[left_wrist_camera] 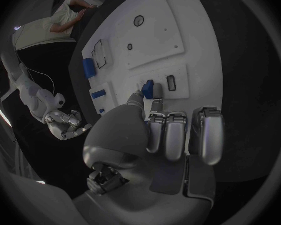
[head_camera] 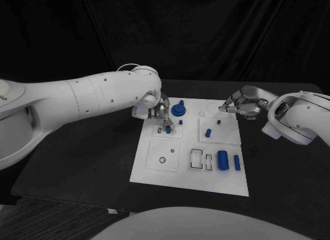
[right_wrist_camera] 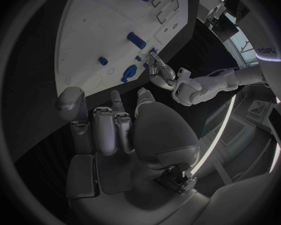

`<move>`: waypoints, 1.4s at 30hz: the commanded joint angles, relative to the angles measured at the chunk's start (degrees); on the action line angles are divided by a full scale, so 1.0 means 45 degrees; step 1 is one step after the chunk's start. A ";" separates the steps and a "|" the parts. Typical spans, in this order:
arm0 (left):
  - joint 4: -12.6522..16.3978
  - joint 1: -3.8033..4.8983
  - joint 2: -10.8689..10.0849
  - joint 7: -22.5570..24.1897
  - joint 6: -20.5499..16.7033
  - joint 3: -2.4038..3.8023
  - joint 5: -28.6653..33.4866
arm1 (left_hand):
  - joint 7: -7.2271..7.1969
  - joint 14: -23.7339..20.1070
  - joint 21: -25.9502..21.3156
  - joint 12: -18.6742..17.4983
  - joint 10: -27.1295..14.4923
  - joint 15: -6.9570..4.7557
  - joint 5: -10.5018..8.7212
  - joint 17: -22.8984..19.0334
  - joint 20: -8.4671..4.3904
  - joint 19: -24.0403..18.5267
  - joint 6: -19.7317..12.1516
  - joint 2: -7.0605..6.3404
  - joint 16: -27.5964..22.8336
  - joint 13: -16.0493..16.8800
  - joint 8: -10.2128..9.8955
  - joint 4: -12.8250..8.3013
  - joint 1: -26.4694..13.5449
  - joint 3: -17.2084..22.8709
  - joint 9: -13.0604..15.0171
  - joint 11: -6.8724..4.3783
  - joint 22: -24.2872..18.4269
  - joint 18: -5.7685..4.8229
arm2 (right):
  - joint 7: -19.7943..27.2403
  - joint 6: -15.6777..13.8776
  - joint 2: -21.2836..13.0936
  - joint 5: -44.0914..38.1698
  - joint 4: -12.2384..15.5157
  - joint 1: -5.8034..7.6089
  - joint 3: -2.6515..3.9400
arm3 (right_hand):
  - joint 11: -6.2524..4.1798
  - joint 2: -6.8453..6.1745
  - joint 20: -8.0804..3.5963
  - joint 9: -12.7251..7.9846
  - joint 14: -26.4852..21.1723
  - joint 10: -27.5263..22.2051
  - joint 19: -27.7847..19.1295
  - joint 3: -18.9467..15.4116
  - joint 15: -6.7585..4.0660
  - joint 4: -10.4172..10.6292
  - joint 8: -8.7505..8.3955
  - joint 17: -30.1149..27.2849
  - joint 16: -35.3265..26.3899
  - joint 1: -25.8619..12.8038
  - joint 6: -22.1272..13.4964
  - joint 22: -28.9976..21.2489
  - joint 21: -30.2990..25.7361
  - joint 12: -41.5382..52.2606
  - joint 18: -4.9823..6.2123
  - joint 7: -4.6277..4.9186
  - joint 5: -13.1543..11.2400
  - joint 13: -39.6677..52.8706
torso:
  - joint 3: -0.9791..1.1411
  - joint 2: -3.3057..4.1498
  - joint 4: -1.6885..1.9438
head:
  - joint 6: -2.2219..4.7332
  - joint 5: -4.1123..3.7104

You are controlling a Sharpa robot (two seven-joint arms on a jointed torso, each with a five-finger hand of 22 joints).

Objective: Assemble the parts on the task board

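Task board [head_camera: 158,172], the white plate, lies in the middle of our black tabletop [head_camera: 78,155], and we go over it from its near edge outward. Nearest us on its left is a square panel with a small dark ring [head_camera: 162,160] on it. To the right of that sit two outlined rectangular slots [head_camera: 202,159], then a large blue cylinder [head_camera: 223,160] and just beside it a thinner blue pin [head_camera: 237,162], both lying flat. Farther out, a small blue peg [head_camera: 208,133] stands on the right-hand panel, with a smaller blue piece [head_camera: 218,121] beyond it. On the left side our left hand [head_camera: 157,107] reaches down over the board; its fingers [left_wrist_camera: 157,92] pinch a small blue part [head_camera: 168,129] and hold it at the board's surface next to a dark rectangular slot [left_wrist_camera: 171,83], while the other fingers are curled in. Just beyond that hand a blue knob-like part [head_camera: 179,108] stands upright on the board. At the far right our right hand [head_camera: 241,106] hovers over the board's far corner with its fingers curled in and nothing in them
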 commanded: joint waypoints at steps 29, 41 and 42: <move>0.0540 -0.0135 -0.0436 0.0184 -0.1468 0.0012 0.0002 | -0.0311 0.1523 0.0142 -0.0030 0.1755 -0.0412 0.1580 0.3363 -0.0316 0.0895 0.0315 -0.1243 0.0130 0.3089 0.0650 -0.0850 0.0149 0.3563 0.1515 -0.0459 0.3105 -0.0559 | -0.0372 0.0214 0.0033 -0.0060 -0.0058 -0.0029 0.0008 | -0.0007 0.0105 0.0036 -0.0129 0.0413 -0.0199 -0.0236 -0.0380 0.0075 -0.0102 0.0099 0.1666 -0.0408 0.0510 -0.0096 0.1321 -0.0589 -0.0601 0.0634 -0.0016 0.0355 0.1900 | 0.0009 -0.0003 0.0003 | 0.0000 0.0080; 0.1963 -0.0064 -0.1544 0.0362 -0.3321 0.0014 0.0002 | -0.0251 0.1523 0.0063 -0.0030 0.1755 -0.0396 0.1698 0.3363 -0.0306 0.0881 0.0137 -0.1911 0.0130 0.3089 0.0681 -0.1210 -0.0574 0.5411 0.1972 -0.0432 0.3107 -0.0547 | -0.0472 0.0242 -0.0003 -0.0060 -0.0091 -0.0029 0.0008 | 0.0011 0.0112 0.0047 -0.0133 0.0370 -0.0282 -0.0312 -0.0379 0.0092 -0.0110 0.0106 0.1606 -0.0483 0.0573 -0.0094 0.1271 -0.0776 -0.0654 0.0661 -0.0005 0.0368 0.1843 | 0.0015 -0.0006 0.0003 | 0.0000 0.0087; 0.2057 -0.0055 -0.1609 0.0370 -0.3412 0.0014 0.0002 | -0.0244 0.1523 0.0047 -0.0030 0.1755 -0.0391 0.1678 0.3363 -0.0302 0.0873 0.0120 -0.1929 0.0130 0.3089 0.0673 -0.1214 -0.0609 0.5464 0.1981 -0.0425 0.3103 -0.0544 | -0.0478 0.0245 -0.0001 -0.0060 -0.0097 -0.0029 0.0008 | 0.0011 0.0112 0.0047 -0.0133 0.0370 -0.0282 -0.0312 -0.0379 0.0092 -0.0110 0.0106 0.1606 -0.0483 0.0573 -0.0094 0.1271 -0.0776 -0.0654 0.0661 -0.0005 0.0368 0.1843 | 0.0017 -0.0006 0.0005 | 0.0000 0.0085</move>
